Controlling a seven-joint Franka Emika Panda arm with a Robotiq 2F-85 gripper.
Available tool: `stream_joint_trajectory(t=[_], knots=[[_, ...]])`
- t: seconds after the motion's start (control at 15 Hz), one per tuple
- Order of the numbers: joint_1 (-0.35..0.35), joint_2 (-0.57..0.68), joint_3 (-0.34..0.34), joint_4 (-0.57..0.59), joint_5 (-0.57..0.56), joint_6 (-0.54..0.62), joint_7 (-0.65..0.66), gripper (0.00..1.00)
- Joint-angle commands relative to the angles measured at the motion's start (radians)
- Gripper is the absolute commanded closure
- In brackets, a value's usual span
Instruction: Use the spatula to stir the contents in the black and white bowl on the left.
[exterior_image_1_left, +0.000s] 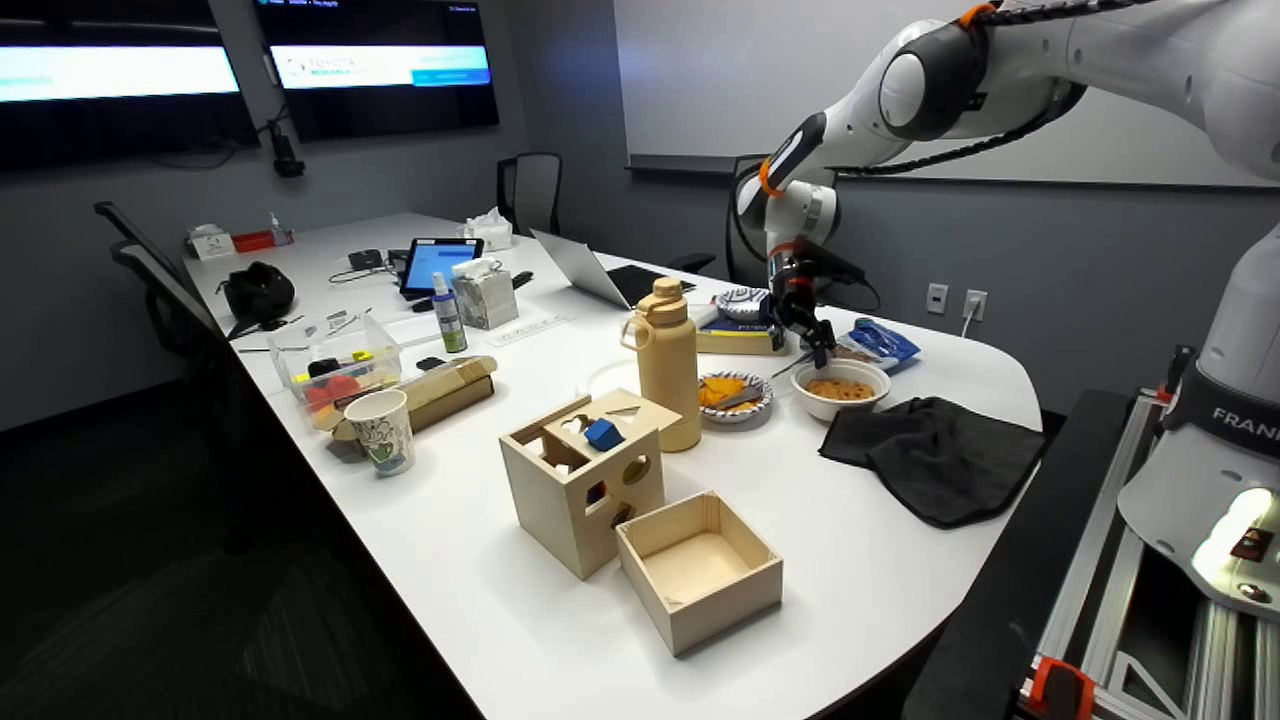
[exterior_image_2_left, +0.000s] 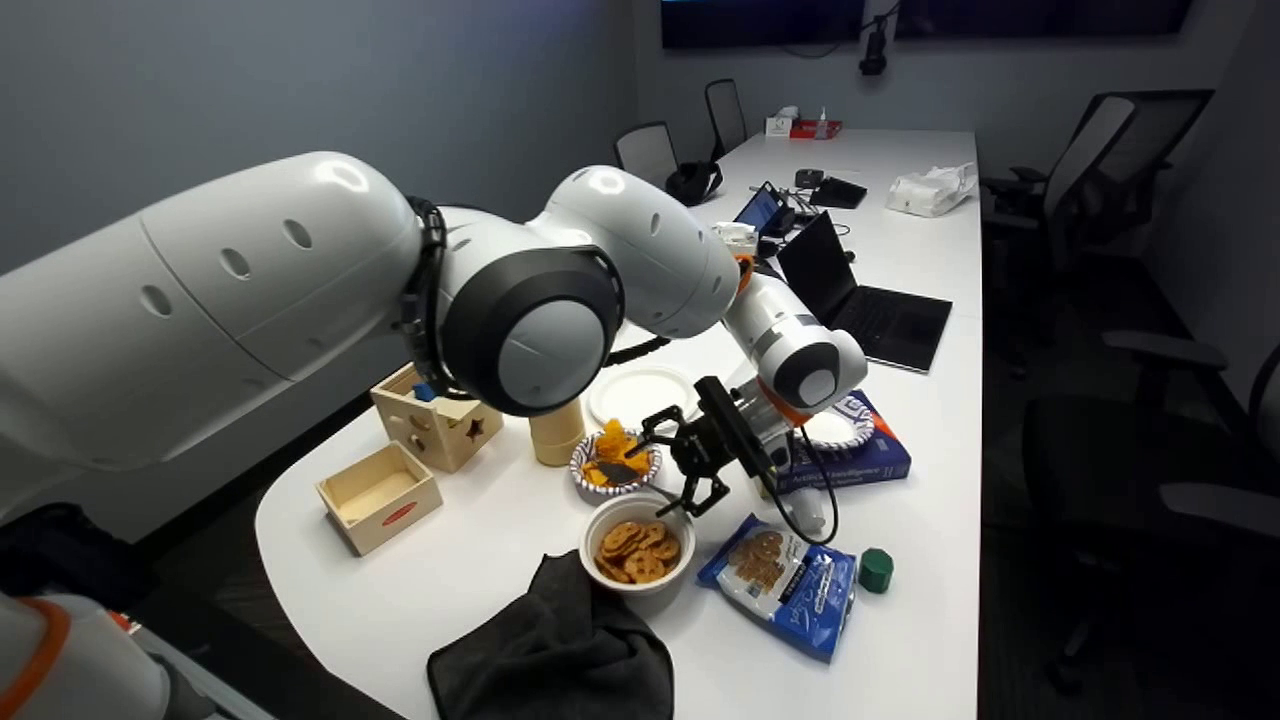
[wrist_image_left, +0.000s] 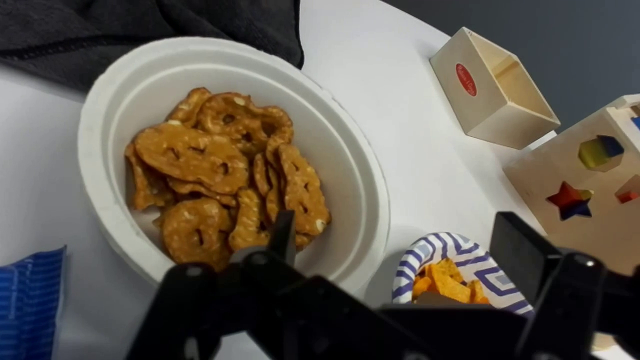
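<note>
1. Your hand (wrist_image_left: 400, 240) stood wide, gripping nothing.
2. In the wrist view a finger (wrist_image_left: 284, 237) overlapped the pretzel bowl (wrist_image_left: 330, 150); lowering there risked tipping it.
3. The spatula (exterior_image_1_left: 742, 399) poked from the striped bowl (wrist_image_left: 467, 255); an off-centre pinch risked flipping out chips (wrist_image_left: 447, 280).
4. That bowl, purple-and-white, heaped with orange, stood on the worktop (exterior_image_1_left: 860, 540) beside the bottle (exterior_image_1_left: 665, 370).

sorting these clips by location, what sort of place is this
Probably an office meeting room: a long white table with a rounded end, black-framed mesh-backed chairs along its sides, and two wide, flat black-framed screens on the wall.
</note>
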Motion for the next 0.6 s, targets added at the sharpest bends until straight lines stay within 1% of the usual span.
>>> stream_joint_trajectory(t=[0.0, 0.53], knots=[[-0.005, 0.062, 0.011, 0.106, 0.024, -0.053, 0.042, 0.00], [-0.021, 0.054, 0.008, 0.109, 0.030, -0.047, 0.053, 0.00]])
